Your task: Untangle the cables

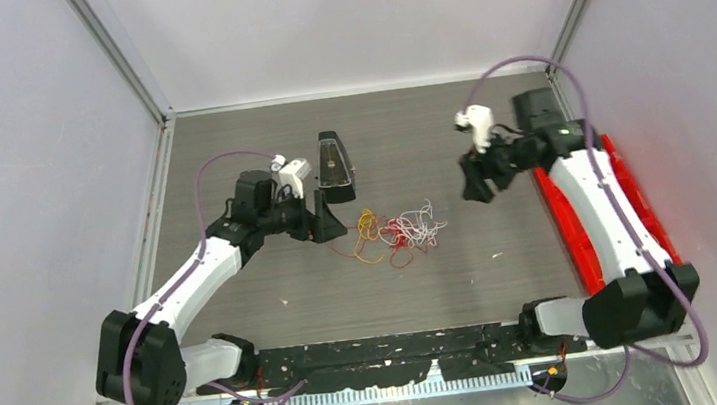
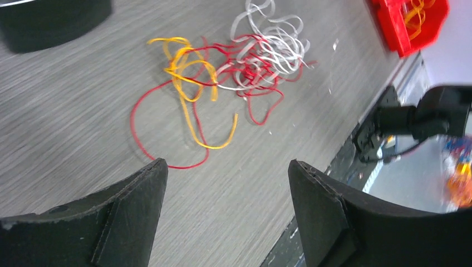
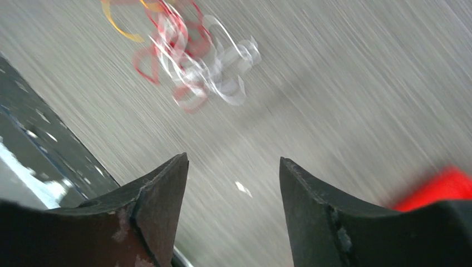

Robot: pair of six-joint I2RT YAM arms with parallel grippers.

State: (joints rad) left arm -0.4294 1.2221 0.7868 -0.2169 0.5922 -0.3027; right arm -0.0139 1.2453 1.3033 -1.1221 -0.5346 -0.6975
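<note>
We hold our left end effector [image 1: 332, 197] wide and empty just left of the cable tangle [image 1: 398, 231]; our right end effector [image 1: 481, 185], also wide, hangs farther off.

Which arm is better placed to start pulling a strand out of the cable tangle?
Left, probably. The left gripper is open and sits close beside the cables, at their yellow-orange end, with loose strands just ahead of it. The right gripper is open too, but farther from them.
</note>
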